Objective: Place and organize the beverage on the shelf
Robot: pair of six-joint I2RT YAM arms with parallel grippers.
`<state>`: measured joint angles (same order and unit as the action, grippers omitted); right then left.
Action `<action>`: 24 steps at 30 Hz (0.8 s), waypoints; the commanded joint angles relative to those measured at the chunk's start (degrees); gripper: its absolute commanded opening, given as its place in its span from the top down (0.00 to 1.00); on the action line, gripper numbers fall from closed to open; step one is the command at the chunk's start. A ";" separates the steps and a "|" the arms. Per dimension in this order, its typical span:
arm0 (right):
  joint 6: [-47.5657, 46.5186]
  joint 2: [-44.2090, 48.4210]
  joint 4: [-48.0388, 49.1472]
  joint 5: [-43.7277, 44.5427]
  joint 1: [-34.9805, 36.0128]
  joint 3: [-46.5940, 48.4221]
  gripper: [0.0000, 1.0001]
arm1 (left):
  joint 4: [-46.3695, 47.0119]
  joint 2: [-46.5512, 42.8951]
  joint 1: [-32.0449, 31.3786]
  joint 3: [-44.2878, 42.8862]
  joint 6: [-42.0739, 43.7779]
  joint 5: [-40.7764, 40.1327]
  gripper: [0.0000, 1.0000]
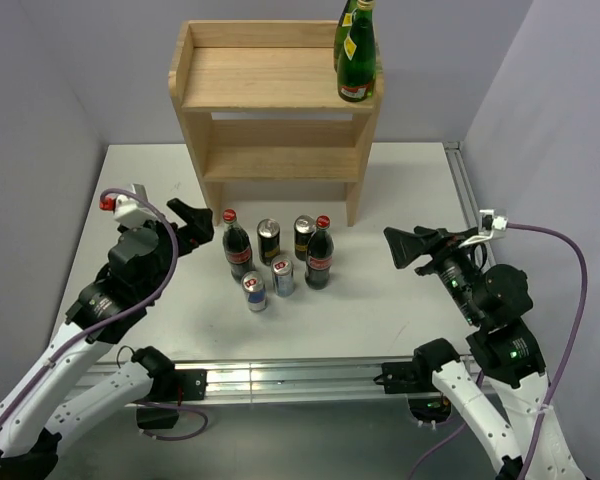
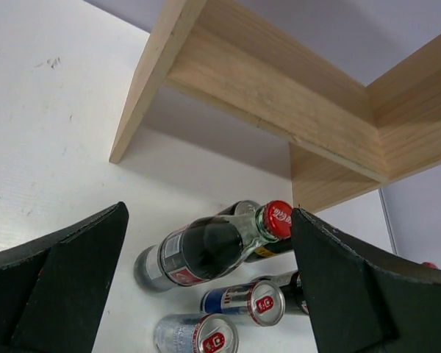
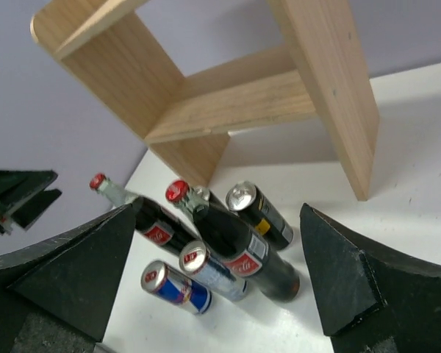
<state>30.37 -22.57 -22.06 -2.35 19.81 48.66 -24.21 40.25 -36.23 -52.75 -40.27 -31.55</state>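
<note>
The light wooden shelf (image 1: 272, 90) stands at the back of the table, with two green bottles (image 1: 357, 50) on the right of its top tier. On the table in front of it stand two cola bottles (image 1: 237, 246) (image 1: 319, 256), two black cans (image 1: 268, 240) (image 1: 304, 236) and two Red Bull cans (image 1: 254, 292) (image 1: 282, 275). My left gripper (image 1: 192, 224) is open and empty, just left of the cluster. In the left wrist view the left cola bottle (image 2: 206, 250) lies between its jaws (image 2: 209, 287). My right gripper (image 1: 396, 247) is open and empty, to the right of the cluster; its wrist view (image 3: 217, 283) faces the right cola bottle (image 3: 239, 246).
The shelf's middle and lower tiers (image 1: 280, 160) hold nothing that shows. Grey walls close in the table (image 1: 400, 190) on the left, back and right. A metal rail (image 1: 280, 378) runs along the near edge.
</note>
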 commanded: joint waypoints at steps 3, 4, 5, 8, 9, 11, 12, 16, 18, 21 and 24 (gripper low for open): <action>-1.63 0.95 -3.59 -4.34 0.66 -0.95 0.00 | -2.77 0.18 -3.05 2.65 -1.48 -0.61 0.01; -1.72 0.51 -4.82 -2.24 1.01 -0.50 0.00 | -3.38 0.18 -4.02 3.44 -1.91 -1.31 0.01; -1.63 0.07 -7.79 -1.09 1.36 -0.07 0.00 | -3.83 0.09 -5.07 3.79 -2.53 -1.93 0.01; -1.02 -1.86 -11.23 0.94 3.65 0.73 0.00 | -5.32 -0.35 -10.95 5.03 -5.68 -4.47 0.01; -0.49 -1.34 -11.33 1.38 5.05 0.12 0.00 | -5.93 -0.26 -14.54 5.11 -8.13 -5.53 0.01; 2.22 -0.20 -12.12 4.44 6.90 -0.94 0.00 | -9.27 1.40 -18.51 5.12 -11.39 -10.18 0.01; 3.19 0.85 -12.82 8.72 8.56 -1.81 0.00 | -10.32 3.15 -23.05 5.20 -15.15 -11.76 0.01; 6.36 0.95 -18.00 20.17 11.03 -3.75 0.00 | -19.54 10.01 -37.74 5.47 -31.67 -26.58 0.01; 9.70 -0.62 -21.43 27.44 12.26 -3.06 0.00 | -28.41 15.00 -47.47 4.68 -44.98 -31.18 0.01; 15.06 -4.75 -25.04 34.68 17.27 -2.69 0.00 | -40.72 22.03 -55.08 1.61 -61.60 -35.59 0.01; 19.54 -12.11 -27.23 39.77 21.39 -1.91 0.00 | -48.88 28.28 -57.28 -1.65 -70.25 -37.09 0.01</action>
<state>43.16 -28.16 -45.01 26.81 38.04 45.47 -58.19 65.30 -91.81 -49.74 -91.46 -60.34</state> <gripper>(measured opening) 0.999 0.994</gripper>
